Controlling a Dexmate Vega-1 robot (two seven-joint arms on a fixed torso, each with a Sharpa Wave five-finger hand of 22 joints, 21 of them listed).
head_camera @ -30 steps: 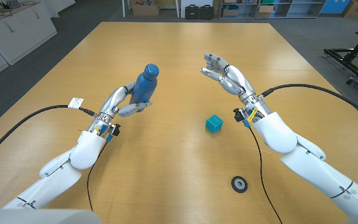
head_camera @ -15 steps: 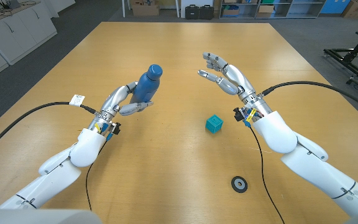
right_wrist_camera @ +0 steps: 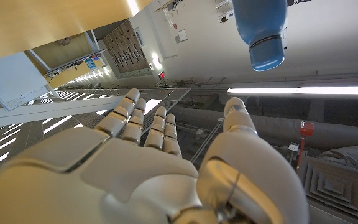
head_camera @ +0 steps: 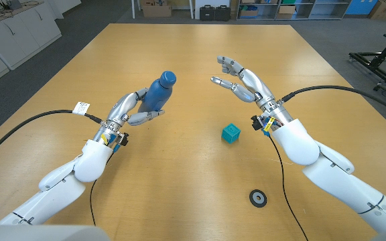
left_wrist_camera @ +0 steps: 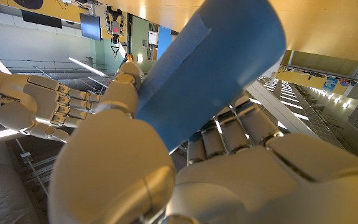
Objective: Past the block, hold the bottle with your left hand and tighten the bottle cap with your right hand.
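The holding half of the task looks done and the tightening half not yet begun. The left hand (head_camera: 134, 109) grips the blue bottle (head_camera: 158, 94) round its lower body — in the left wrist view the fingers (left_wrist_camera: 229, 127) wrap one side and the thumb presses the other — and carries it clear of the bench (head_camera: 179, 181), tilted so that its cap (head_camera: 168, 77) leans toward the right hand (head_camera: 246, 84). The bottle sits beyond the small teal block (head_camera: 230, 132) and off to the robot's left of it, so the "past the block" condition seems met. The right hand hangs in the air beyond the block too, apart from the bottle, with an open gap between its fingertips and the cap. Its fingers (right_wrist_camera: 145, 121) are spread wide with the thumb standing off from them, holding and touching nothing; the right wrist view shows the cap (right_wrist_camera: 263, 53) ahead of the open palm. The next move, as I judge it, calls for the right hand to close that gap, settle thumb and fingers round the cap, and twist — while the left hand keeps the bottle from turning with it.
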